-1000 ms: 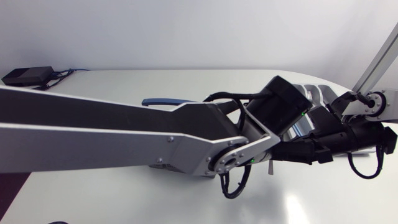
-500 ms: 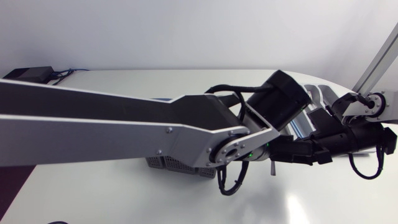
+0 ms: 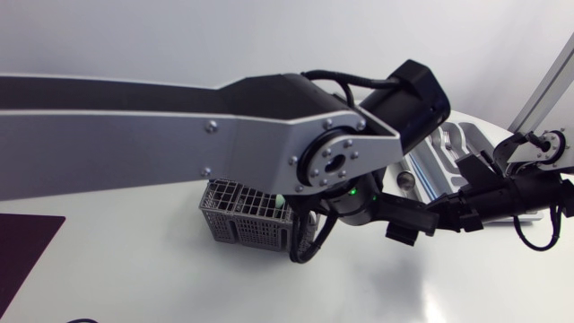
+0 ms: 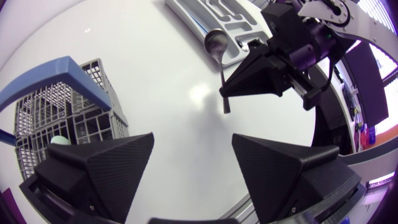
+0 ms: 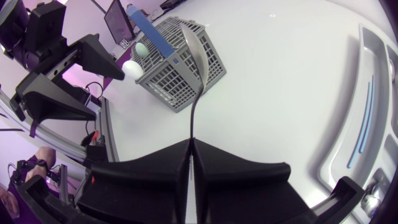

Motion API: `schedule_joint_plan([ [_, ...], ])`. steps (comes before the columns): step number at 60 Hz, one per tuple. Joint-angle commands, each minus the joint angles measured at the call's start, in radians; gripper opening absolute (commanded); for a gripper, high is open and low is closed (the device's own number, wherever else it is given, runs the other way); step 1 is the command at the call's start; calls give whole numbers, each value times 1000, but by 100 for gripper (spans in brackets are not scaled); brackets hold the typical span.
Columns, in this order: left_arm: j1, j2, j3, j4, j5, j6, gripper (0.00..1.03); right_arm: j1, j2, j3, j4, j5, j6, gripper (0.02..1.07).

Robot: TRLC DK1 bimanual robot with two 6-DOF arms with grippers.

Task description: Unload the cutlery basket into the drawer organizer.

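Note:
My right gripper (image 5: pixel 191 148) is shut on the handle of a silver spoon (image 5: pixel 194 53), which it holds above the table between the basket and the organizer. In the left wrist view the spoon (image 4: pixel 215 43) stands crosswise in the right gripper (image 4: pixel 227 93). The grey mesh cutlery basket (image 3: pixel 240 215) with a blue handle (image 4: pixel 43 78) holds pale green and white pieces (image 5: pixel 137 59). My left gripper (image 4: pixel 193 168) is open with nothing between its fingers, next to the basket (image 4: pixel 74 118). The grey drawer organizer (image 3: pixel 457 144) lies at the back right.
My left arm (image 3: pixel 269 135) crosses most of the head view high above the table and hides much of it. A blue-handled piece (image 5: pixel 362 121) lies in one organizer (image 5: pixel 373 68) compartment. A dark mat (image 3: pixel 22 251) lies at the front left.
My left arm has swung up and back, uncovering the basket. Its gripper has opened. The right gripper has stayed shut on the spoon, almost in place.

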Motion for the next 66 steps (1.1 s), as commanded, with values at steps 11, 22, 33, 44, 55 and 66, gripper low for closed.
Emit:
schedule_joint_plan([
  [11,46,-36,85,-194,23,142,96,-89,102,150,-93,97,-217,7],
  [22,74,-56,77,-252,23,182,97,-150,154,264,-148,191,-349,7],
  [33,97,-70,71,-276,23,222,97,-196,207,344,-145,293,-479,7],
  [44,115,-79,71,-312,23,227,97,-268,285,443,-107,372,-602,7],
  [55,124,-93,48,-319,23,227,97,-320,374,546,-76,462,-731,7],
  [66,143,-110,36,-319,23,218,97,-334,426,558,60,580,-833,7],
])
